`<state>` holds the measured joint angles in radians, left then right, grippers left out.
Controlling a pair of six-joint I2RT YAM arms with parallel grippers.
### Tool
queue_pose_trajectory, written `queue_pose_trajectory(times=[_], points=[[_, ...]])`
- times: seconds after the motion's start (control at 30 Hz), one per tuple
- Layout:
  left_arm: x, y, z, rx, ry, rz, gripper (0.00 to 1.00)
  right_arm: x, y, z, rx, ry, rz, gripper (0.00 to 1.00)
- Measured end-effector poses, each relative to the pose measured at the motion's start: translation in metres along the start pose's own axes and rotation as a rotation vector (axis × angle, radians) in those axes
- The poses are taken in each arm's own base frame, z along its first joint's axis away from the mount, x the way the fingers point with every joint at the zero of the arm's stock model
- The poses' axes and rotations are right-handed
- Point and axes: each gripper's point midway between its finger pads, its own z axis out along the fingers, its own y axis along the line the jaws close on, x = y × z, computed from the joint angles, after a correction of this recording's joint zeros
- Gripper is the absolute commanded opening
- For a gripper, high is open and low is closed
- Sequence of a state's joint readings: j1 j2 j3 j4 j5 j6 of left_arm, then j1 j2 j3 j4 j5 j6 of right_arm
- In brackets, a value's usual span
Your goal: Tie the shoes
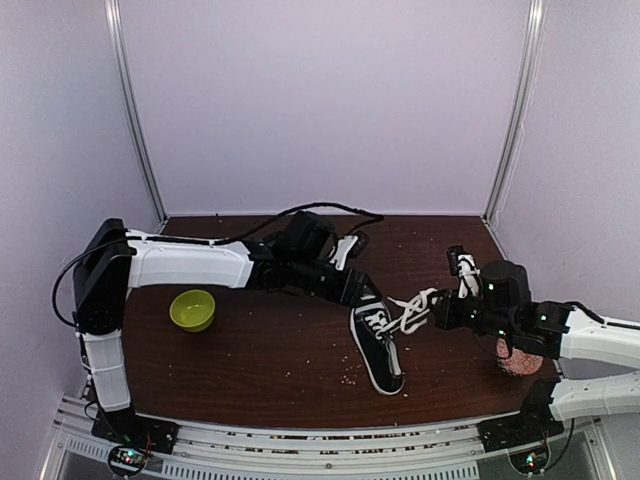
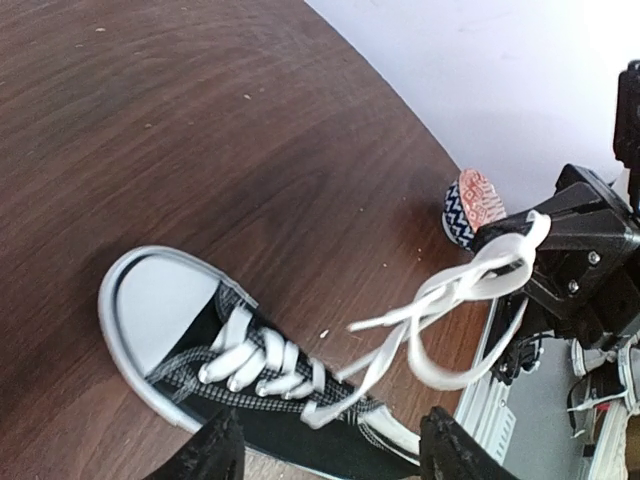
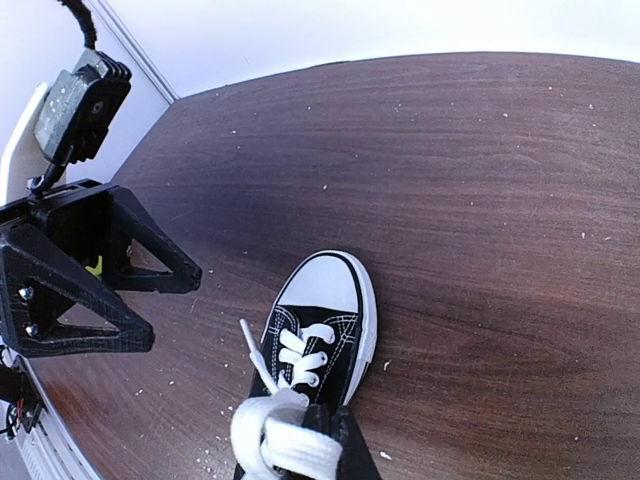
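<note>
Top external, green bowl (image 1: 192, 309) left of sneaker (image 1: 377, 350)

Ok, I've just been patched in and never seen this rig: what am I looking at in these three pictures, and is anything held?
Two robot arms are bolted at the near edge of a table. One picture looks down from above and behind them; the other two come from a camera on each wrist. On the table lie a black sneaker, a green bowl and a small patterned object. The right pincer is shut on the sneaker's white laces. The left pincer stands open above the sneaker, holding nothing.
</note>
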<state>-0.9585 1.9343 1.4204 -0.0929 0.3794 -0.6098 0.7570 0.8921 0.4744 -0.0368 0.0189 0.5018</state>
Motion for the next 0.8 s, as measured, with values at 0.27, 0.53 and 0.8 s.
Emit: queue_pose_trajectory(times=[0.27, 0.53, 0.8], points=[[0.018, -0.005, 0.02, 0.065, 0.115, 0.037, 0.68, 0.004, -0.002, 0.002, 0.008, 0.016, 0.0, 0.0], [0.003, -0.028, 0.026, 0.144, 0.102, 0.071, 0.61, 0.012, -0.004, 0.01, 0.018, 0.048, -0.004, 0.0], [-0.004, -0.038, 0.047, 0.226, 0.097, 0.082, 0.56, 0.011, 0.0, 0.013, 0.001, 0.049, -0.002, 0.0]])
